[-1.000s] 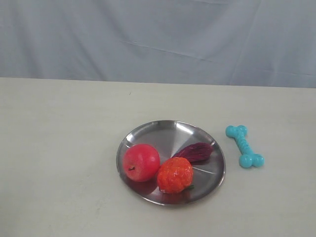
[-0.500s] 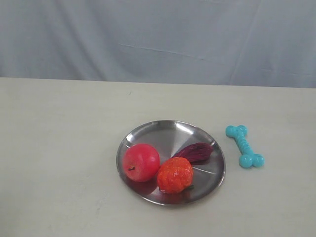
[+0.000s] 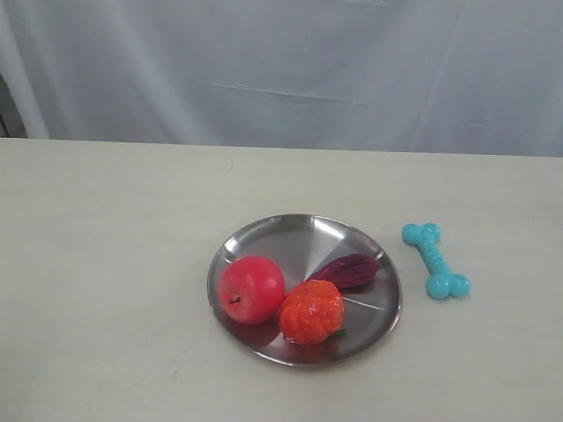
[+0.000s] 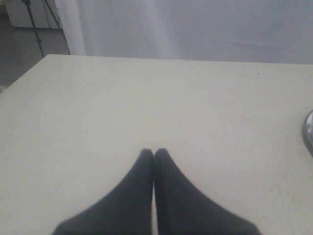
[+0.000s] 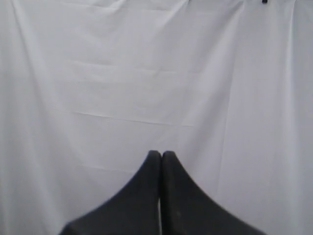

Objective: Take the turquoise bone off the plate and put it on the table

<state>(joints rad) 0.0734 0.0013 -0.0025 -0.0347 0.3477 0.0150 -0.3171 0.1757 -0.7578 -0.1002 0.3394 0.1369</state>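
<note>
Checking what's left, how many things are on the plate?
3 on the plate: red apple at left, orange fruit near the front, purple piece at right. None look hidden.

A: Any legible text, labels, brands, numbers or signs to record?
B: None. Checked all three views; no readable marking stands on any surface seen.

- Lighting evenly, brightly, diffusely.
- Glaring in pale streaks on the plate [image 3: 308, 236].
- Dropping faint shadows onto the desk [image 3: 106, 290].
- Blurring left tool [image 4: 154, 152] and right tool [image 5: 161, 154].
</note>
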